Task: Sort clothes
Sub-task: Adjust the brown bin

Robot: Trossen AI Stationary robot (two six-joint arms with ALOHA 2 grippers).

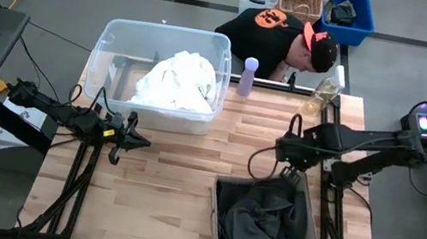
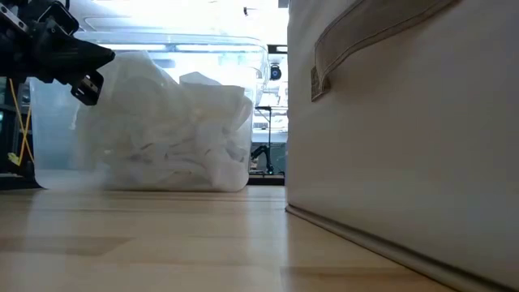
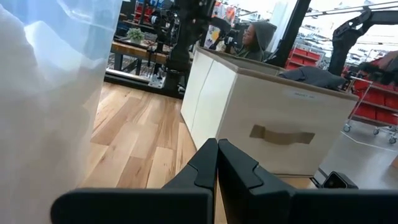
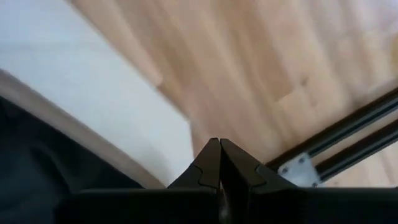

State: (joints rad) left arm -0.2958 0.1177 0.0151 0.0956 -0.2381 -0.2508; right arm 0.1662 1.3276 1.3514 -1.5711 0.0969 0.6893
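My left gripper [image 1: 139, 140] hung clenched and empty beside the clear tub [image 1: 114, 38] of white clothes [image 1: 177, 79]; my right gripper [image 1: 283, 173], clenched and empty, hovered by the far corner of the fabric bin of [image 1: 215, 215] dark garments [image 1: 261, 223].

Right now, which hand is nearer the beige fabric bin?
Right. The right hand hangs beside the beige fabric bin, by its far rim; the left hand sits across the bare table, beside the clear tub.

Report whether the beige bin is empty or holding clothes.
Holding clothes: dark garments fill the beige bin, heaped to its rim.
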